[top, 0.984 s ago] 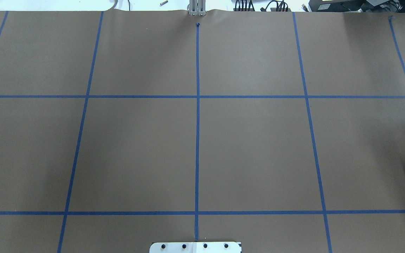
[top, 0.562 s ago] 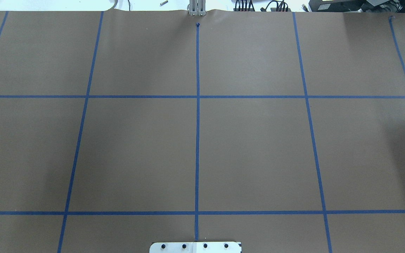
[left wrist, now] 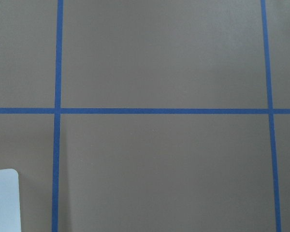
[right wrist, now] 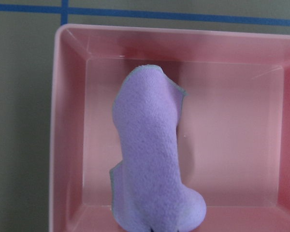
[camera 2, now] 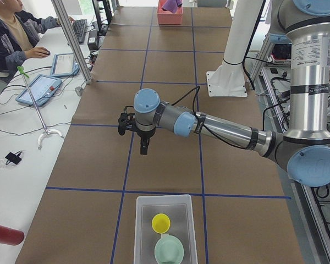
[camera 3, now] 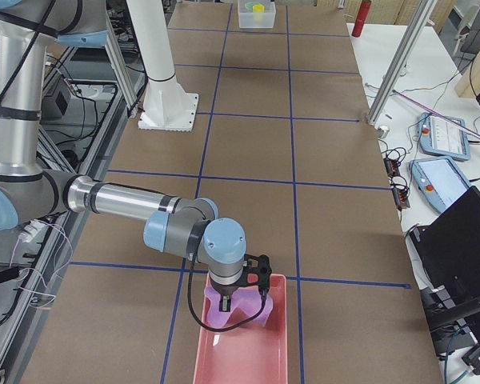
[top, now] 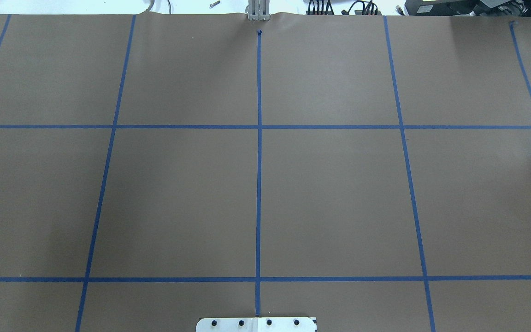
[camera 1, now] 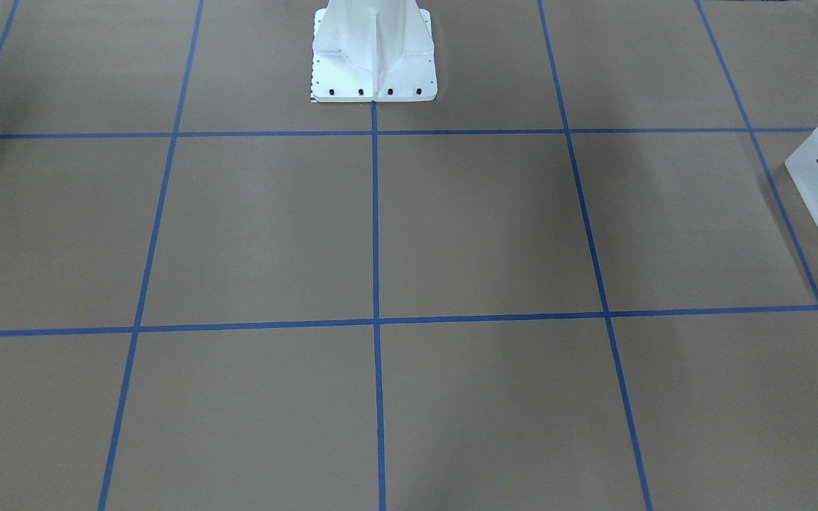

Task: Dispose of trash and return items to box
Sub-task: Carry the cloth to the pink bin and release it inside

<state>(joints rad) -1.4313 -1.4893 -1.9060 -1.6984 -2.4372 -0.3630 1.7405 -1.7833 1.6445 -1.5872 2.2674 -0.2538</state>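
Frosted-white rectangular plastic tub [camera 2: 139, 242] holds both items; into the pink plastic tray [right wrist: 67, 121] a purple cloth [right wrist: 150, 159] sags beneath the right gripper [camera 3: 242, 300] — disposal seems in hand, release next. Inside the tub: pale mint-green round bowl [camera 2: 169, 251], small yellow tumbler cup [camera 2: 160, 222] — right gripper is closed, left gripper is open.

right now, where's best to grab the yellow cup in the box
Probably its rim, from straight above: the yellow cup seems to stand mouth up inside the box, walls around it, green bowl close beside. One pincer finger inside.
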